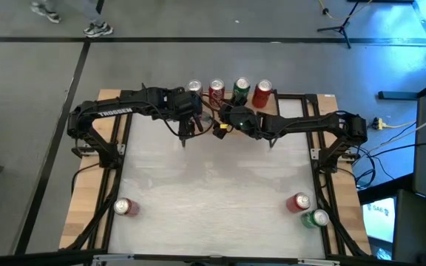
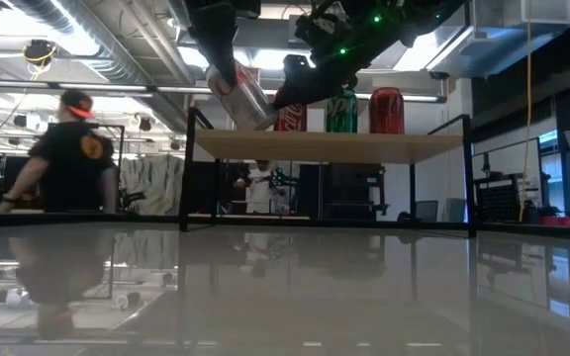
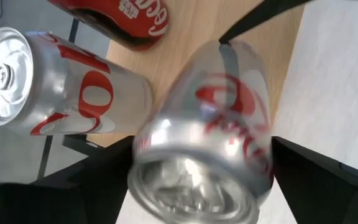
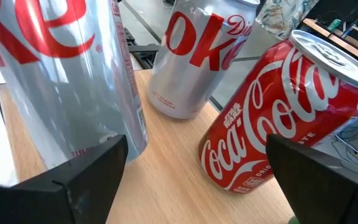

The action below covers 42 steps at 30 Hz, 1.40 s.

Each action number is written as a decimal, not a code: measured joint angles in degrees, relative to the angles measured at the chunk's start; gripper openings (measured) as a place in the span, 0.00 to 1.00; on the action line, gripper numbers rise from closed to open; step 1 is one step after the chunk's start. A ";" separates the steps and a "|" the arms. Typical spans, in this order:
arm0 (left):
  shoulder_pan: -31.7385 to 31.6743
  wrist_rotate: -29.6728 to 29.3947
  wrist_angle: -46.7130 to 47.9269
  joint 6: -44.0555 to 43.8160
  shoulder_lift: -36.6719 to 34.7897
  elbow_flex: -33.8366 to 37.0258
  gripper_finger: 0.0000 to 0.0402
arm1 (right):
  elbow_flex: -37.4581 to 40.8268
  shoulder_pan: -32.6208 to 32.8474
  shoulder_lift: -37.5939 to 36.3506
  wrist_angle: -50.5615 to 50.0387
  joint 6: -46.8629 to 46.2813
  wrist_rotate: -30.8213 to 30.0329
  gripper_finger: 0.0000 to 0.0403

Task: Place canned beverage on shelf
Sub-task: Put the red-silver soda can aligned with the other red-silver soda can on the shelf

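One white table [image 1: 213, 185] is carrying one wood-plank shelf [image 2: 330, 146] on thin black legs at its 12 o'clock edge. There the left gripper [image 3: 201, 177] is clamping one smooth silver can [image 3: 216, 118], and the right gripper [image 4: 197, 180] is hanging with jaws apart and empty. The low view is showing that can tilted over the shelf's 9 o'clock end beside two red cans [image 2: 387, 109] and one green can [image 2: 341, 109], the left wrist view is adding a second silver can [image 3: 48, 93] standing there, and only the high view is showing three loose cans [image 1: 125, 207] at 5 and 7 o'clock.
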<state>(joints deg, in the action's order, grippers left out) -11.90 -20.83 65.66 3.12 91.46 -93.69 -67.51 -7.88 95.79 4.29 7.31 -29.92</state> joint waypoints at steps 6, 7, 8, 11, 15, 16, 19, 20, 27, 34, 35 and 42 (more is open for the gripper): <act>0.02 -1.89 -2.05 0.04 0.00 0.00 0.87 | 0.00 -0.04 0.00 -0.11 0.02 -0.26 0.95; 0.02 -2.23 -2.31 0.04 0.00 0.01 0.87 | 0.00 -0.04 0.00 -0.18 0.02 -0.35 0.95; 0.02 -2.42 -2.39 0.04 0.01 0.00 0.87 | 0.00 -0.04 0.00 -0.20 0.02 -0.39 0.95; 0.02 -2.49 -2.28 0.04 0.02 0.02 0.87 | 0.00 -0.04 0.00 -0.20 0.02 -0.39 0.95; 0.02 -2.44 -2.32 0.04 0.03 0.02 0.87 | 0.00 -0.02 0.00 -0.20 0.02 -0.44 0.95; 0.02 -2.42 -2.33 0.04 0.03 0.02 0.87 | 0.00 -0.02 0.00 -0.20 0.02 -0.46 0.95; 0.02 -2.39 -2.33 0.04 0.04 0.02 0.87 | 0.00 -0.02 0.00 -0.20 0.01 -0.40 0.95; 0.02 -2.39 -2.33 0.04 0.04 0.02 0.87 | 0.00 -0.02 0.00 -0.20 0.01 -0.14 0.95; 0.02 -2.33 -2.30 0.08 0.03 0.02 0.87 | 0.00 -0.02 0.00 -0.70 -1.29 0.90 0.95; 0.02 -2.30 -2.37 0.94 0.03 0.02 0.87 | -0.02 -0.02 0.00 -1.22 -1.31 0.99 0.95; 0.02 -2.30 -2.37 0.94 0.02 0.02 0.87 | -0.02 -0.02 0.00 -1.25 -1.31 0.99 0.95; 0.02 -2.30 -2.35 1.02 0.03 0.02 0.87 | -0.02 -0.02 0.00 -1.38 -1.31 1.01 0.95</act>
<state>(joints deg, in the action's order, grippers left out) -11.88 -23.14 63.31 4.14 91.49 -93.67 -67.53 -7.90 95.79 2.92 6.00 -28.91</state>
